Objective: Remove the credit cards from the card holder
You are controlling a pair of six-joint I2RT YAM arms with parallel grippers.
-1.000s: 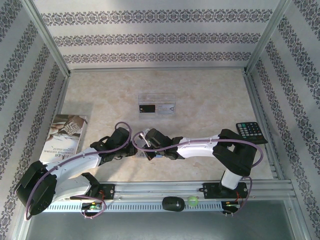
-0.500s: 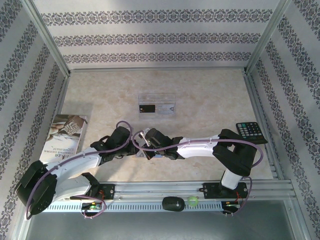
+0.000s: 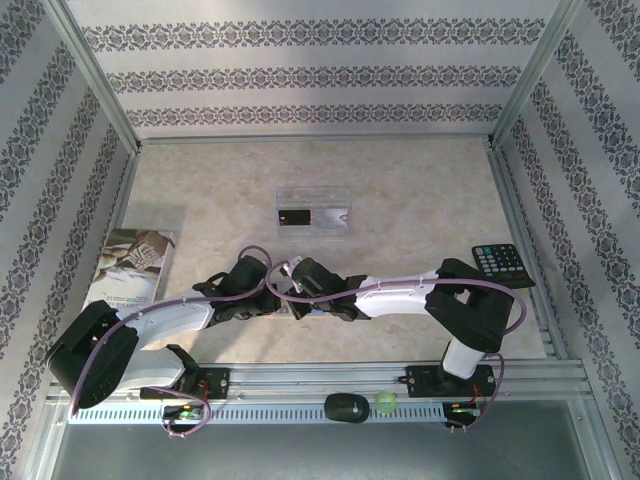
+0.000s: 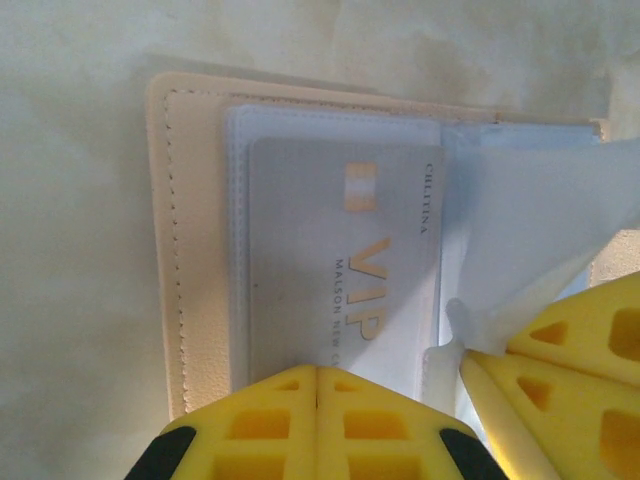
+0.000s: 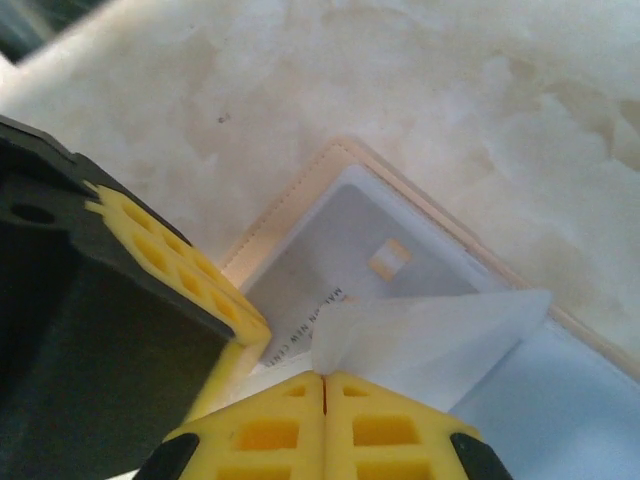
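The card holder (image 4: 190, 250) lies open on the table, tan rim round a pale blue-grey inside. A grey credit card (image 4: 330, 260) with gold "VIP" lettering sits in its clear sleeve. My left gripper (image 4: 317, 372) is shut, its tips over that card's near end, something thin most likely pinched between them. My right gripper (image 5: 323, 378) is shut on a corner of the holder's clear sleeve flap (image 5: 440, 335) and holds it lifted off the card (image 5: 330, 270). In the top view both grippers, left (image 3: 272, 297) and right (image 3: 290, 300), meet near the table's front middle. A black card (image 3: 293, 216) and a pale card (image 3: 336, 214) lie in the tray.
A clear tray (image 3: 313, 196) stands behind the grippers at mid-table. A printed booklet (image 3: 130, 265) lies at the left edge, and a black keypad device (image 3: 500, 262) at the right edge. Patterned walls close in three sides.
My left jaws have closed the last bit. The left arm has shifted slightly right and forward. The right arm has stayed put with the flap.
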